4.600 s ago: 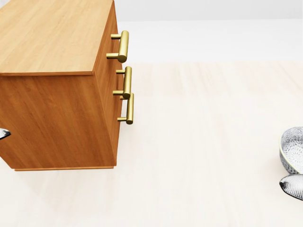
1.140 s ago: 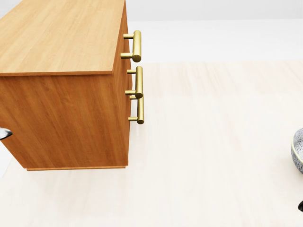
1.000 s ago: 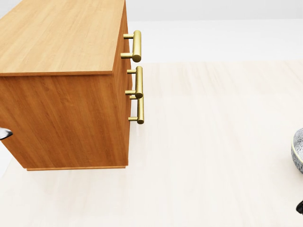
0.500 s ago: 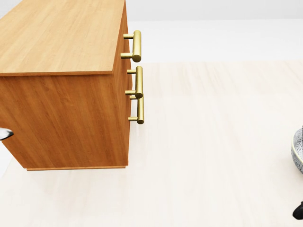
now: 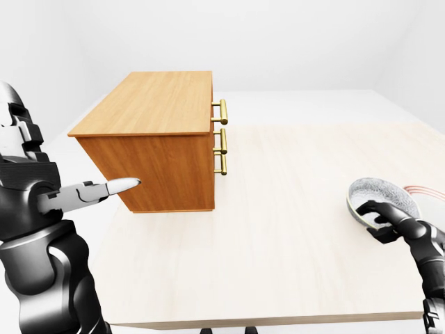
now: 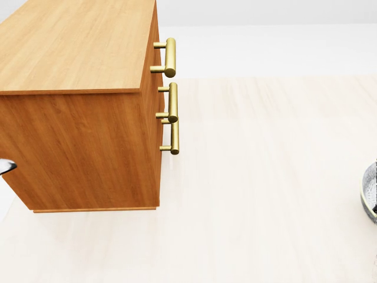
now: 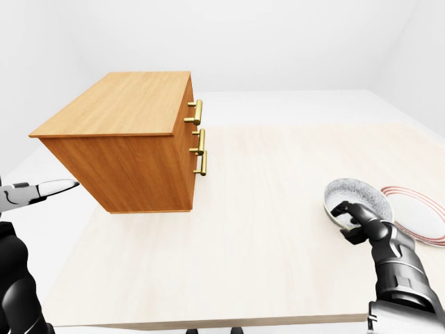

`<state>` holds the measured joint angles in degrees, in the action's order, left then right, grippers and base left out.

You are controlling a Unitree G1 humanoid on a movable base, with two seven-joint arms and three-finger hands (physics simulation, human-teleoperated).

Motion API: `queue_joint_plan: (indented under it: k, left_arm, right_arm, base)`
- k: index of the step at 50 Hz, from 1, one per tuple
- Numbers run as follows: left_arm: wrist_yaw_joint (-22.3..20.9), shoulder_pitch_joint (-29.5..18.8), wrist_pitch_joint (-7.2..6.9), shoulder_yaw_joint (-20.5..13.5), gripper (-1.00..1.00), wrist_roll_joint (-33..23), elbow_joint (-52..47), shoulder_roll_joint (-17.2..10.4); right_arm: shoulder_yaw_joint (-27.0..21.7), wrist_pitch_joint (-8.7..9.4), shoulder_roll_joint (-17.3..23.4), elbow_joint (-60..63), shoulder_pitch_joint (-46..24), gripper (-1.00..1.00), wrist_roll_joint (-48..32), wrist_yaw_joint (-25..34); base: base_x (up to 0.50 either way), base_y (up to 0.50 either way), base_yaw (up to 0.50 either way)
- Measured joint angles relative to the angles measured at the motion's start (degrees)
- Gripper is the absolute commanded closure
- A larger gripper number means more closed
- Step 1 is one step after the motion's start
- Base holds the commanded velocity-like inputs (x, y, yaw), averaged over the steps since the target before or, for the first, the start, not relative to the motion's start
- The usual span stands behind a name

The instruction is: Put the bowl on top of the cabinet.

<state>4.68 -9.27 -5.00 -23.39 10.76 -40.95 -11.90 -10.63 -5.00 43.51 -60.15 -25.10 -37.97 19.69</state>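
The wooden cabinet (image 5: 160, 139) stands at the left of the pale table, its flat top bare and its brass handles (image 5: 221, 136) facing right. The patterned grey bowl (image 7: 353, 197) sits tilted at the right, beside a pink-rimmed plate (image 7: 417, 212). My right hand (image 7: 345, 216) grips the bowl's near rim, fingers inside. My left hand (image 5: 115, 186) hovers open beside the cabinet's near side, a finger stretched out toward it. In the head view only a sliver of the bowl (image 6: 371, 197) shows at the right edge.
The pale wooden table (image 5: 278, 229) spreads between cabinet and bowl. Its near edge runs along the bottom of both eye views. White floor and walls surround it.
Since the oldest frame the head view has shifted, carrying the cabinet rightward. Over the last second the bowl's edge slid slightly down and left, and my dark right hand left the bottom right corner.
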Motion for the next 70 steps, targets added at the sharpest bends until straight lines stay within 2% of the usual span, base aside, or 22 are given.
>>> queue_joint_plan:
  k: [20, 24, 26, 32, 35, 40, 47, 53, 61, 66, 70]
  left_arm:
    - [-0.2, 0.2, 0.00, 0.2, -1.00, -0.2, 0.5, 0.1]
    - [-0.1, 0.2, 0.00, 0.1, -1.00, -0.1, 0.4, 0.1]
    - [-0.1, 0.2, 0.00, 0.1, -1.00, -0.1, 0.3, 0.1]
    - [-0.1, 0.1, 0.00, 0.2, -1.00, -0.2, -0.1, 0.1]
    - [-0.1, 0.1, 0.00, 0.1, -1.00, -0.1, -0.2, 0.1]
    - [-0.1, -0.1, 0.00, -0.1, -1.00, 0.0, -0.3, -0.1]
    - [0.0, -0.4, 0.00, -0.3, -1.00, 0.4, -0.6, -0.2]
    - [0.1, -0.7, 0.00, -0.5, -1.00, 0.7, -0.7, -0.4]
    - [0.2, -0.7, 0.00, -0.5, -1.00, 1.1, -0.5, -0.5]
    - [0.2, -0.7, 0.00, -0.4, -1.00, 1.2, -0.4, -0.4]
    - [0.2, -0.6, 0.00, -0.3, -1.00, 1.4, -0.4, -0.4]
  right_arm:
    - [0.2, 0.00, -0.1, -1.3, -0.8, 1.00, -0.5, -0.2]
    - [0.6, 0.84, 0.1, -1.1, -2.1, 1.00, -0.9, 0.0]
    - [0.8, 1.90, 0.8, -0.5, -3.7, 1.00, -1.1, 0.6]
    - [1.8, 6.26, 3.9, 1.9, -14.8, 1.00, -3.3, 5.9]
    - [3.0, 8.05, 5.1, 1.9, -24.4, 1.00, -6.6, 8.8]
    - [5.2, 9.84, 5.0, 0.2, -41.2, 1.00, -13.8, 12.5]
    - [7.0, 10.00, 0.3, -2.5, -62.2, 1.00, -23.1, 15.7]
    - [7.2, 9.75, -6.2, -4.2, -72.9, 1.00, -27.9, 16.4]
    - [6.6, 9.55, -15.4, -5.8, -80.1, 1.00, -30.7, 15.2]
    - [6.7, 9.23, -20.7, -6.4, -81.8, 1.00, -31.4, 14.1]
    - [7.1, 8.23, -24.1, -6.8, -82.4, 1.00, -32.0, 12.8]
  base:
    - [0.00, 0.00, 0.00]
    - [0.00, 0.00, 0.00]
    - [0.00, 0.00, 0.00]
    - [0.00, 0.00, 0.00]
    - [0.00, 0.00, 0.00]
    - [0.00, 0.00, 0.00]
    - [0.00, 0.00, 0.00]
    - [0.00, 0.00, 0.00]
    - [0.00, 0.00, 0.00]
    - [0.00, 0.00, 0.00]
    - [0.00, 0.00, 0.00]
